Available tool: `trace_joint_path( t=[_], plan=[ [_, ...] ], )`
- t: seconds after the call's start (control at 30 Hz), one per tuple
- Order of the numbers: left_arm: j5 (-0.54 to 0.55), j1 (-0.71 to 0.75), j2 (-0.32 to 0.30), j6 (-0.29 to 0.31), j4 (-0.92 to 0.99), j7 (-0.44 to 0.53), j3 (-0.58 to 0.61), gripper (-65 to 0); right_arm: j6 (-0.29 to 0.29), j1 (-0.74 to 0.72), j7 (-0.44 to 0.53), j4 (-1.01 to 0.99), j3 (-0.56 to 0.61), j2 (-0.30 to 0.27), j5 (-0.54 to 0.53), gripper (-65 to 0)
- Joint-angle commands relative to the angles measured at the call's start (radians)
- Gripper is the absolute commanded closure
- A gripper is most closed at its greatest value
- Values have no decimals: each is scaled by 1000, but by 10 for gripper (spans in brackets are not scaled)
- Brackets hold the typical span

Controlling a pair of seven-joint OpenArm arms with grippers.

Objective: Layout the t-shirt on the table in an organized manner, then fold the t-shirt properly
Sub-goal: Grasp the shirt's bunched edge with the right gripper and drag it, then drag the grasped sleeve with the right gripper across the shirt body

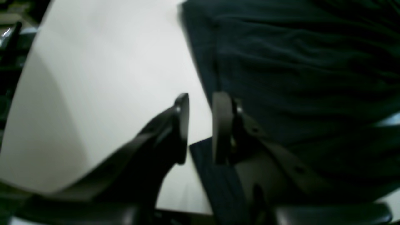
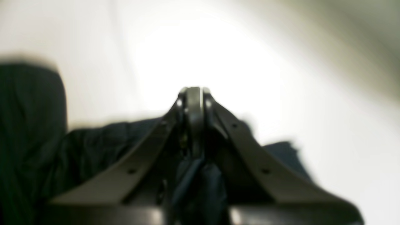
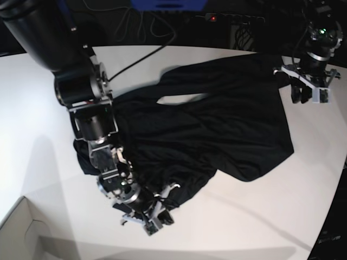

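We're clamping the right gripper (image 2: 193, 93) on the t-shirt (image 3: 217, 124); left gripper (image 1: 200, 125) parted, empty. Limp, light: we're judging hem corners best.

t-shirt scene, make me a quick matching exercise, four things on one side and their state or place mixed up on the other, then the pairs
Things:
1. left gripper
2. right gripper
3. t-shirt
4. cardboard box

States or places:
a. rumpled across the table
b. shut on cloth
c. jaws apart at the shirt's edge
d. pale corner at the base view's lower left

Pairs: 1-c, 2-b, 3-a, 4-d
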State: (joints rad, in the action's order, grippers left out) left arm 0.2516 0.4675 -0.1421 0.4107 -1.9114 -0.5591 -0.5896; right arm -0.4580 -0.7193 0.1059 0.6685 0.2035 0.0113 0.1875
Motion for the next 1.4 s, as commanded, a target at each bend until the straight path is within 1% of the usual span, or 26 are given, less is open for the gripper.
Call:
trace_joint_path(
  t=[0.0, 0.1, 0.2, 0.37, 0.5, 0.6, 0.7, 0.77, 0.83, 0.93, 1.07, 1.1, 1.2, 1.27, 1.37],
  plan=[
    [13, -17, -9, 18, -20, 26, -7, -132, 0, 0, 4, 58, -3, -20, -9, 0],
    [13, -49, -9, 24, -20, 26, 12, -132, 0, 66, -71, 176, -3, -53, -9, 0],
    [13, -88, -9, 24, -20, 26, 46, -132, 0, 123, -131, 216, -3, -89, -9, 0],
    [8, -140, -9, 24, -20, 24, 128, -132, 0, 206, -176, 213, -5, -144, -9, 0],
    [2, -169, -9, 24, -9, 24, 194, -132, 3, 255, -182, 211, -11, -207, -10, 0],
    [2, -186, -9, 24, -6, 24, 219, -132, 5, 284, -200, 211, -114, -235, -10, 0],
    [1, -204, -9, 24, -6, 24, 237, -132, 5, 297, -237, 182, -279, -239, -6, 0],
    [1, -218, -9, 24, -6, 24, 247, -132, 5, 298, -257, 155, -399, -261, -6, 0],
    [1, -224, -9, 24, -3, 24, 253, -132, 5, 304, -271, 142, -488, -277, -6, 0],
    [1, -247, -9, 24, 20, 24, 260, -132, 5, 346, -286, 159, -603, -279, -4, 0],
    [1, -263, -7, 24, 54, 24, 285, -132, 5, 424, -289, 302, -720, -279, -6, 0],
    [2, -263, -7, 24, 59, 24, 285, -132, 5, 447, -289, 359, -744, -273, -10, 0],
    [7, -261, -7, 24, 59, 24, 285, -132, 5, 484, -289, 520, -803, -215, -10, 0],
    [10, -257, -7, 24, 57, 24, 285, -132, 1, 488, -289, 607, -801, -176, -10, 0],
    [10, -230, -7, 24, 48, 24, 277, -132, 1, 487, -289, 667, -717, -132, -9, 0]
  ],
)
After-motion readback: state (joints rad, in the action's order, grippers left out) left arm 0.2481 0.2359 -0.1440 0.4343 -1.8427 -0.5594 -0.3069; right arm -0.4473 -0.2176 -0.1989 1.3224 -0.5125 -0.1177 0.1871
